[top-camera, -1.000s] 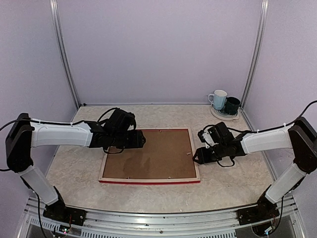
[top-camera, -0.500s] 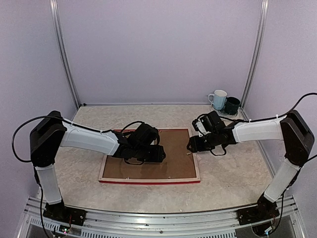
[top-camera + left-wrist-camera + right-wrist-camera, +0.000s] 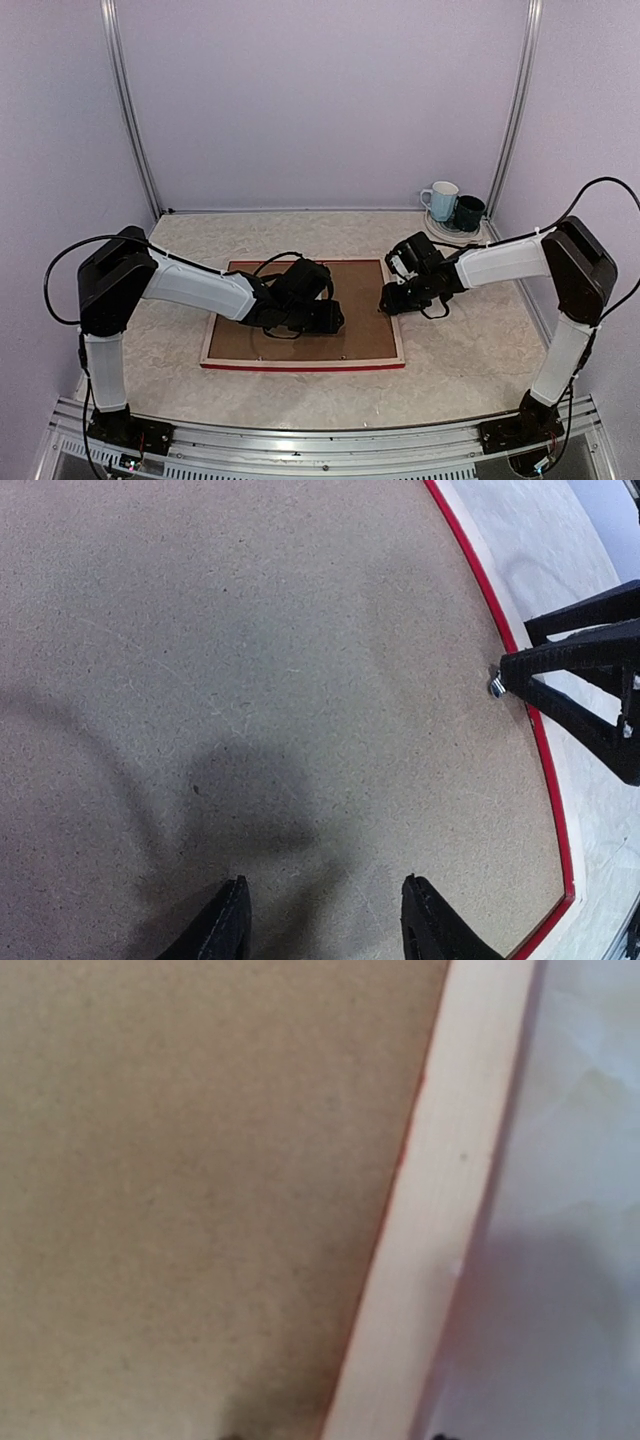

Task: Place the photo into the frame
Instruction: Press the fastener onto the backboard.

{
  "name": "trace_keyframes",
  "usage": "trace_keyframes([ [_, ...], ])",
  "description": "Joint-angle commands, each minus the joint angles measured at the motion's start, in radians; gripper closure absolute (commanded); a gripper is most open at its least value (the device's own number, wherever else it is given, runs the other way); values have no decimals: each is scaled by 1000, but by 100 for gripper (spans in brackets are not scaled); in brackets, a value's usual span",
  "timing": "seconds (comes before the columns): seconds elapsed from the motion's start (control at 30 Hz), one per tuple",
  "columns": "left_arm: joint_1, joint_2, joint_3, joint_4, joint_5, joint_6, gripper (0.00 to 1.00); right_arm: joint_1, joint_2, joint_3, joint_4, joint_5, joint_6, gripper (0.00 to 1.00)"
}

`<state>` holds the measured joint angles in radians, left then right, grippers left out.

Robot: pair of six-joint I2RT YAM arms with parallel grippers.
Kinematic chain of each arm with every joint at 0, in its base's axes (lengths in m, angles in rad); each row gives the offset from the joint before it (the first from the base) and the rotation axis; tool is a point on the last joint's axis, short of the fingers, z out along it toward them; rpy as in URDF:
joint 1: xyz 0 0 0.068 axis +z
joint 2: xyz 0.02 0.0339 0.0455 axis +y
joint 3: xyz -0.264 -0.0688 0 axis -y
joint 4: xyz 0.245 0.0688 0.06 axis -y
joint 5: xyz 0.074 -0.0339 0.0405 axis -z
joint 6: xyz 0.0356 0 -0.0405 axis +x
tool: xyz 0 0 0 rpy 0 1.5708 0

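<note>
Frame [image 3: 300,366] lies back side up at the centre of the table [image 3: 470,350], with its pale wood rails facing up and a red strip showing along the 6 o'clock edge. A brown board [image 3: 360,290] fills the opening.

Left gripper [image 3: 338,318] hangs low over the board, slightly toward 3 o'clock from the board's centre. In the left wrist view its fingers [image 3: 225,925] are spread, with only bare board surface between them. Whether the tips touch the board cannot be told.

Right gripper [image 3: 385,300] is at the frame's 3 o'clock rail, toward the 2 o'clock corner. In the left wrist view its two fingers stand slightly apart. The nearer tip is against a small metal tab [image 3: 496,686] at the inner edge of the rail. The right wrist view shows the rail running between board and table. The fingertips are barely in view there, and it cannot be told whether they pinch the rail.

A white mug [image 3: 438,198] and a dark mug [image 3: 468,212] stand touching at the table's 1 o'clock corner, well apart from the frame.
</note>
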<state>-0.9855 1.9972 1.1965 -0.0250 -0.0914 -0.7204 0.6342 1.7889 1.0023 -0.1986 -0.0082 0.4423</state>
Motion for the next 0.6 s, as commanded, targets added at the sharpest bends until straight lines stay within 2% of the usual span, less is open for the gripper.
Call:
trace_keyframes([
  [0.0, -9, 56, -13, -4, 17, -15, 49, 7, 32, -3, -10, 19, -13, 55],
  [0.57, -10, 64, -23, -11, 21, -22, 51, 19, 83, 18, -77, 36, -44, 60],
])
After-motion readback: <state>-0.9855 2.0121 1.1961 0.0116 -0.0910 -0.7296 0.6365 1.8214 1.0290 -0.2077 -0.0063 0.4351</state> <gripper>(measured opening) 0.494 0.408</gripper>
